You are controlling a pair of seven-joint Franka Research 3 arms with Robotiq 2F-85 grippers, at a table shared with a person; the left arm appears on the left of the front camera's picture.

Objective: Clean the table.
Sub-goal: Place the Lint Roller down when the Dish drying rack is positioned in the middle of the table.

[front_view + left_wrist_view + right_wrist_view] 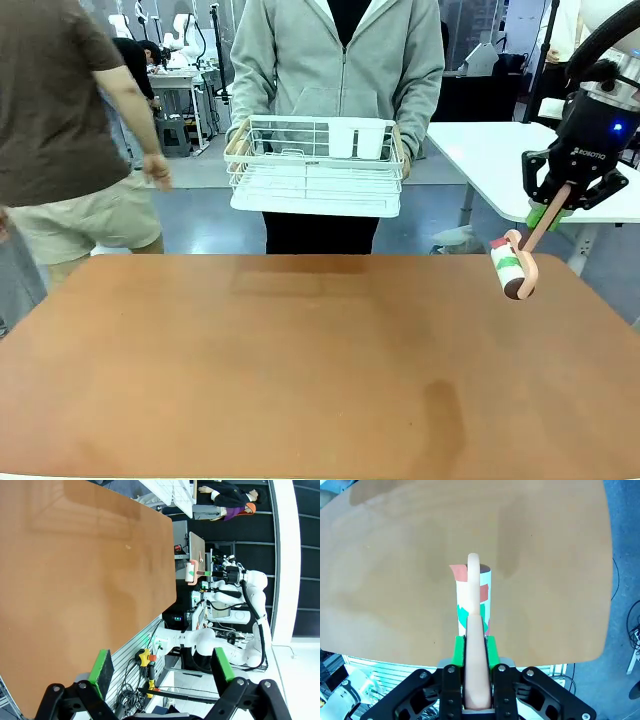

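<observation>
In the front view, you have the table [300,380] across the whole lower picture. Your right gripper [548,212] hangs above the table's near edge, pinching the pink handle of a roller [512,268] whose head hangs high over the table. At the table's far edge a person [340,60] holds a white wire rack [315,165] off the top.

In the left wrist view, your left gripper [162,667] is spread wide, with nothing between its green pads [102,667]. It sits off the table's [75,580] near edge.

In the right wrist view, your right gripper [475,647] is clamped on the handle, and the roller [475,587] points out over the table [395,555].
</observation>
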